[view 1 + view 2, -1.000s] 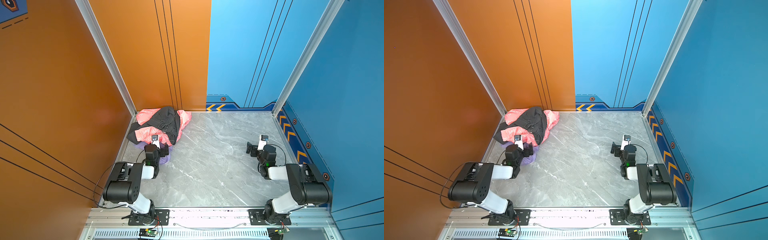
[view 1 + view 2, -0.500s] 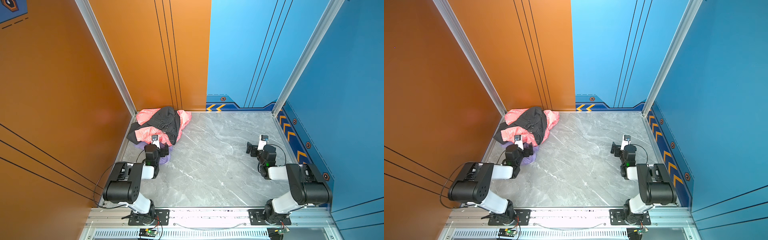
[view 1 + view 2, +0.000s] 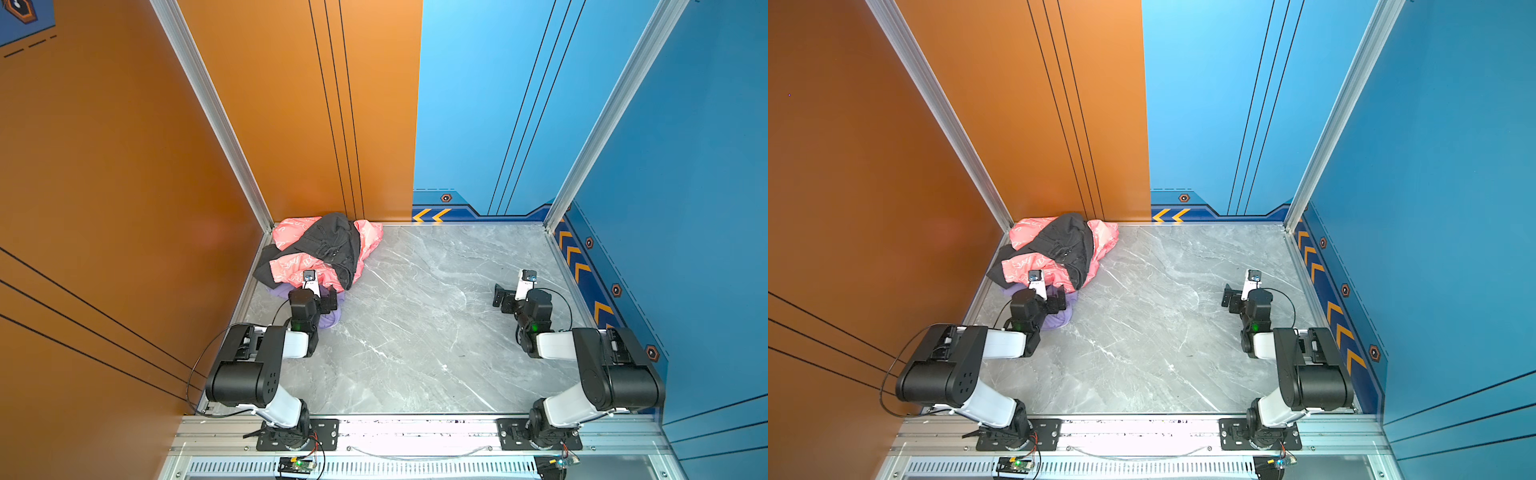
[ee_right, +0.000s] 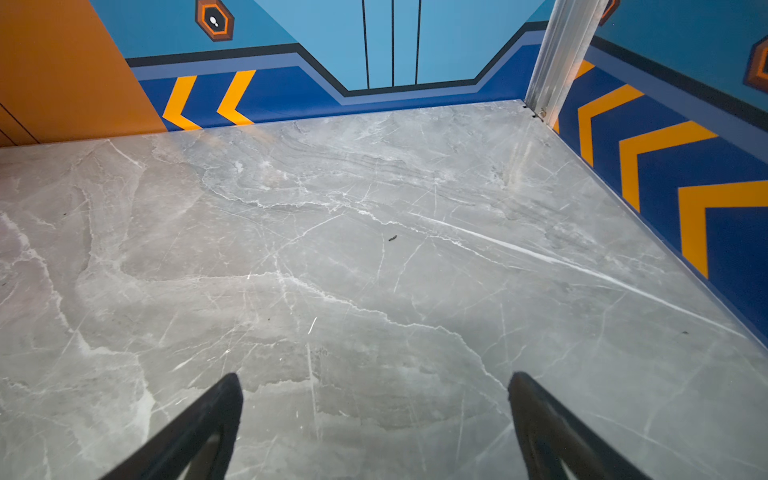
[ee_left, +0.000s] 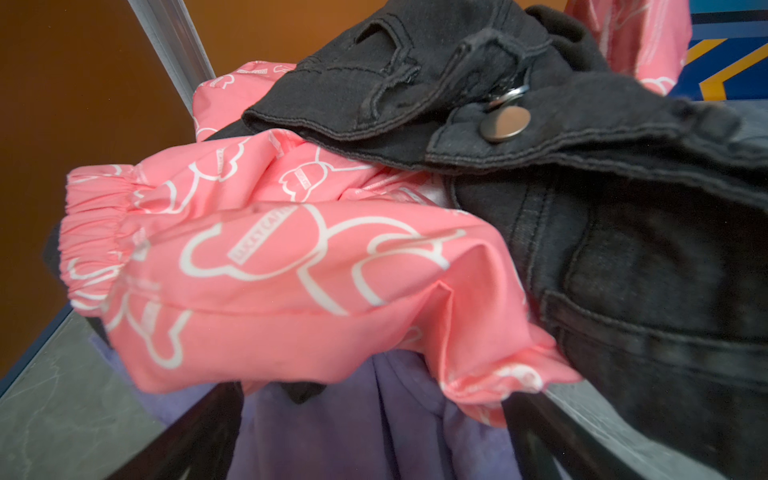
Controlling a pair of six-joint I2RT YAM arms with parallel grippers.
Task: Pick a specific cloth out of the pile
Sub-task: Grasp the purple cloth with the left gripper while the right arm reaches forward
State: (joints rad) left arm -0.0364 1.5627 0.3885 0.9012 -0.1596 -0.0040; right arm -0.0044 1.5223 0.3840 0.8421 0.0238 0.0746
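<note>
Left gripper (image 5: 374, 411) spread wide, lavender cloth (image 3: 329, 319) directly between its fingers, tucked under pile (image 3: 320, 249). Right gripper (image 4: 374, 399) spread, well apart.

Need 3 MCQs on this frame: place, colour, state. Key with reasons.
1. The lavender cloth lies: A topmost layer; B under the coral-pink cloth; C alone mid-table.
2. The garment with the metal button is: A black; B coral-pink; C white.
3. The left gripper is: A shut on cloth; B open; C out of view.
Key: 1 B, coral-pink fabric overlaps it; 2 A, the button sits on black denim; 3 B, its fingers stand apart astride the lavender cloth.
</note>
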